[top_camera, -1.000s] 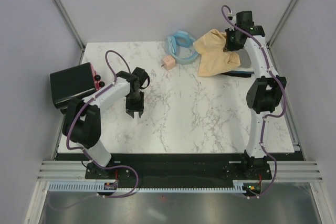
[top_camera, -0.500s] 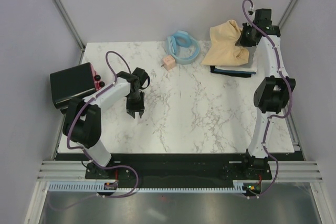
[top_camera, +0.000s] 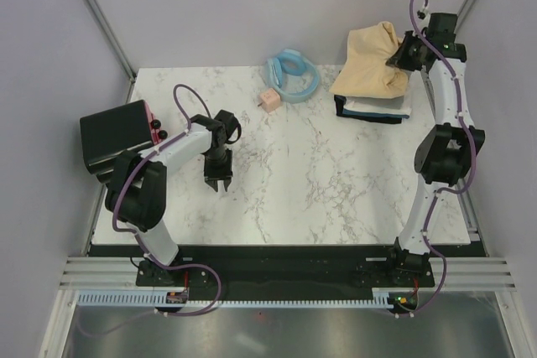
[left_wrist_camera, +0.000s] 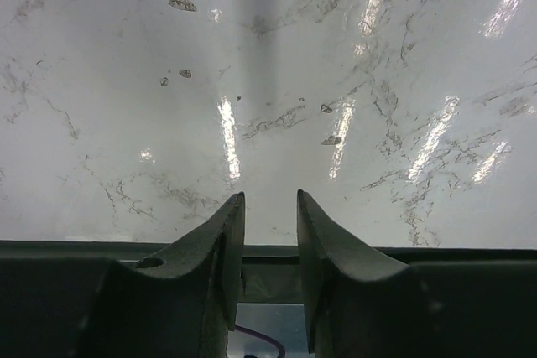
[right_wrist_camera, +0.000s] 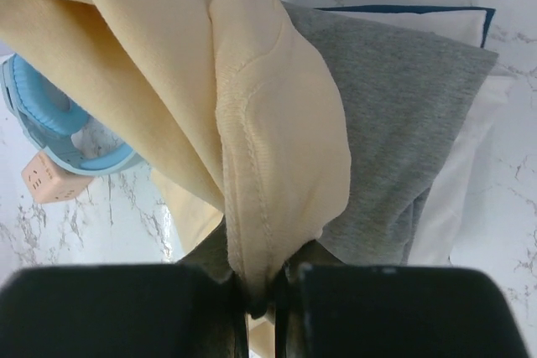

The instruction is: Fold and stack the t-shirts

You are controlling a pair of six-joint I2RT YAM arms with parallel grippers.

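My right gripper [top_camera: 401, 54] is shut on the pale yellow-cream t-shirt [top_camera: 369, 63] and holds it bunched above the back right corner. In the right wrist view the cream cloth [right_wrist_camera: 252, 123] hangs from between my fingers. Under it lies a folded stack: a grey t-shirt [right_wrist_camera: 394, 123] on top, a white one [right_wrist_camera: 470, 140] below, and a dark navy one [top_camera: 369, 116] at the bottom. My left gripper [top_camera: 218, 182] is slightly open and empty, low over bare marble [left_wrist_camera: 268, 106] at the left middle.
A light blue ring-shaped thing [top_camera: 292, 73] and a small pink cube [top_camera: 268, 100] sit at the back middle. A black box with a pink-red side [top_camera: 117, 132] stands at the table's left edge.
My right gripper has carried the cream t-shirt up and to the right, bringing it over the stack of folded shirts below. The left arm has hardly moved.
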